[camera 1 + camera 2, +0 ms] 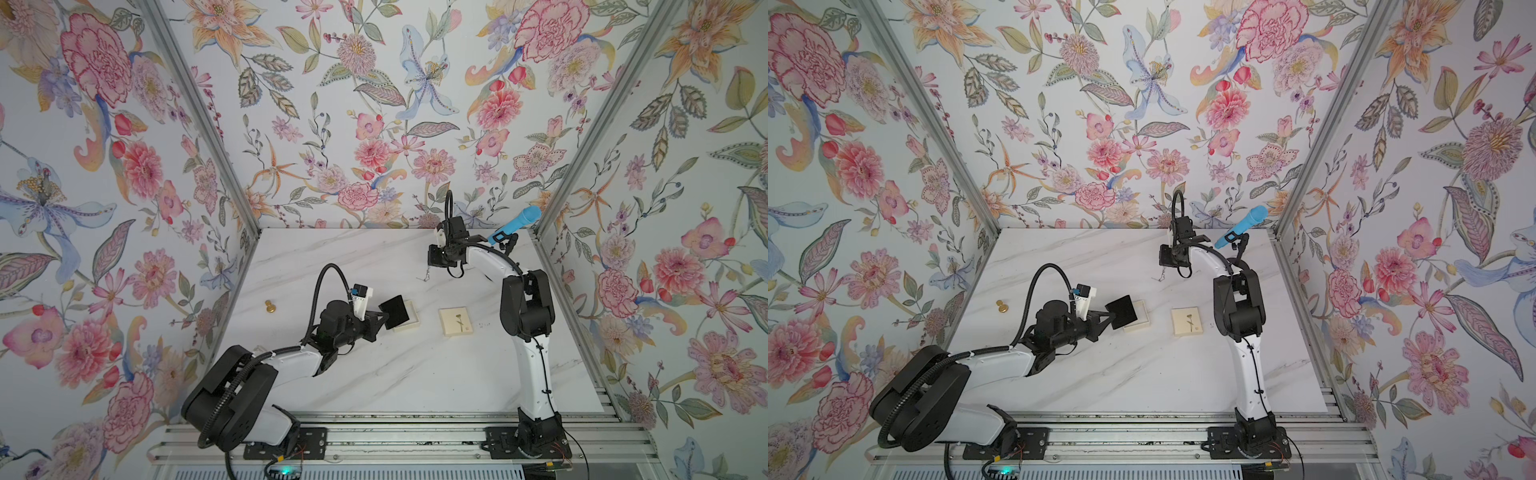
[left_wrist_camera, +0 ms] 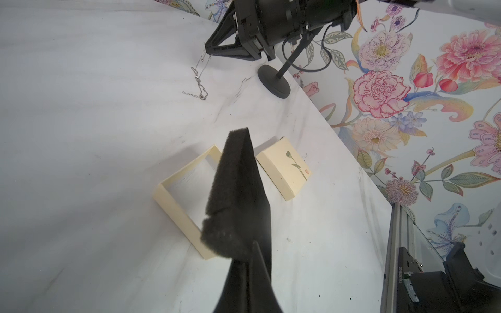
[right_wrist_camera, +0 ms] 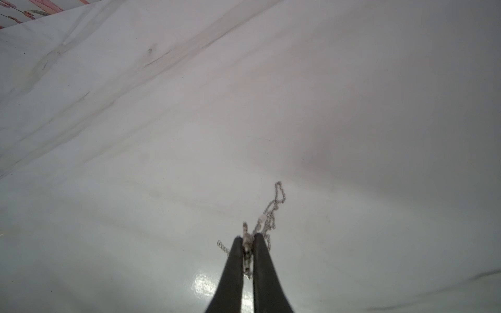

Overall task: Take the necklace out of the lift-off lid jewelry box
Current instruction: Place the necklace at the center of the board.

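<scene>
Where the white marbled tabletop (image 1: 374,386) runs toward the back wall, on the right arm's side, the necklace (image 2: 199,78) is found: a thin silvery chain, out of the box and well apart from it. Its upper part is pinched at the tips of the right gripper (image 3: 247,240). The two dark fingers (image 3: 233,265) stand almost together, with only a narrow slit between them and chain links showing in that slit. From the tips the chain hangs down, and its lower loops appear to lie on the tabletop; in both top views it shows only as a faint thread below the gripper (image 1: 427,274). The jewelry box base (image 2: 176,200), a cream square frame, sits near the middle of the table with its inside bare. The lid (image 1: 456,322) lies flat just beside it toward the right arm, not touching it, with the dark flower-stem drawing face up. The left gripper (image 2: 248,252) is closed tight on one edge of the black foam insert (image 2: 238,189), which it holds tilted above the base, hiding part of it in a top view (image 1: 1121,312). A small gold knob (image 1: 270,306) stands on the table near the left edge, well apart from the box. A blue cylinder (image 1: 515,224) on a black stand (image 2: 273,81) occupies the back right corner.
</scene>
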You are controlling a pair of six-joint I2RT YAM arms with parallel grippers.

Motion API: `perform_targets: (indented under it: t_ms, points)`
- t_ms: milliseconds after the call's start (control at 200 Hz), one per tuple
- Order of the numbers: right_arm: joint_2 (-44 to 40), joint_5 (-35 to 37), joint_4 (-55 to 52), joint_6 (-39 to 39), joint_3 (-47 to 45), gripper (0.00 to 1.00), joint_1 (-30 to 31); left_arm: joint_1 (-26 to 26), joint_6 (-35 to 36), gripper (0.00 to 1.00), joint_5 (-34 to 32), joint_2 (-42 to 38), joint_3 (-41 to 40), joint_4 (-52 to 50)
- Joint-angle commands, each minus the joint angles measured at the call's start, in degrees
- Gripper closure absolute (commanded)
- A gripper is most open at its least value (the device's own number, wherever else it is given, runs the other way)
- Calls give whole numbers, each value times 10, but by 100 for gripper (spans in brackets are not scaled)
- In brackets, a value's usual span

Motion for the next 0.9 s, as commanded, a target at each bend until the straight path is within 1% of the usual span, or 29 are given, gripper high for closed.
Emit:
perform_targets:
  t_ms: [0, 225, 310, 380, 615, 831, 896]
  points:
    - [-28, -1, -9, -6, -19, 84, 1, 6, -13, 100, 1, 15, 18, 33]
    - [-78, 9, -11, -19, -55, 75, 2, 6, -26, 100, 3, 31, 22, 51]
    - [-114, 7, -13, -25, -84, 73, 4, 5, -32, 100, 5, 36, 22, 59]
    - [-153, 6, -14, -32, -119, 69, 14, 6, -36, 100, 7, 40, 23, 62]
    - [-285, 9, -19, -47, -251, 54, 95, 5, -49, 100, 16, 52, 33, 80]
    - [-352, -1, -16, -30, -319, 53, 159, 5, -64, 100, 34, 53, 23, 112]
    - [-362, 1, -16, -29, -330, 50, 172, 4, -65, 100, 40, 50, 20, 118]
